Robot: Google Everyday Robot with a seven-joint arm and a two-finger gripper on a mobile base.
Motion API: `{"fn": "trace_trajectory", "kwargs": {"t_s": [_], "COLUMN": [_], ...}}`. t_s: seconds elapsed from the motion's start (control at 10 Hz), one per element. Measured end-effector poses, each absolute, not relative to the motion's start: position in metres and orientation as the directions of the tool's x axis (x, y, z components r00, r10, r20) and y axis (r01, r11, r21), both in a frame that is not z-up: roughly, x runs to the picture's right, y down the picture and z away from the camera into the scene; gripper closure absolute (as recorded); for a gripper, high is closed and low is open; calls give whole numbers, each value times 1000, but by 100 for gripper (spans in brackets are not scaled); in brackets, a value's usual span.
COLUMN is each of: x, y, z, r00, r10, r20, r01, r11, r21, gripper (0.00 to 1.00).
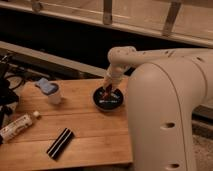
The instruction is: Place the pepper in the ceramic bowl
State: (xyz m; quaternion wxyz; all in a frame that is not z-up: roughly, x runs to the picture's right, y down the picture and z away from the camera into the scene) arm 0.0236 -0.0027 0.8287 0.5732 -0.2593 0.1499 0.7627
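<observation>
The black ceramic bowl (106, 100) sits on the wooden table (85, 125) near its right edge. My gripper (108, 90) reaches down above the bowl from the white arm (150, 60) that comes in from the right. A small dark-red pepper (107, 92) shows by the gripper's tip, against the inside of the bowl. I cannot tell whether the pepper is held or lies loose in the bowl.
A white cup with a blue top (51, 91) stands at the table's back left. A black bar with a stripe (60, 143) lies near the front. A pale bottle (17, 127) lies at the left edge. The robot's white body (170, 120) fills the right side.
</observation>
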Motion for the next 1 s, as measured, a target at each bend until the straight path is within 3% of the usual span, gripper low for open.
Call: {"fn": "trace_trajectory", "kwargs": {"t_s": [0.2,0.3,0.8,1.0], "x": [25,23,19,17], "y": [-3,-4,-4,-3], "z": [828,829,829,829], "r00": [-212,-210,-202,-199], "r10": [797,797,800,800], "r20": [-566,-566,-565,-565], "r01": [-952,-952,-954,-954], "r11": [-300,-299,-292,-289], "r21": [-66,-68,-72,-73], "gripper": [50,45,5,5]}}
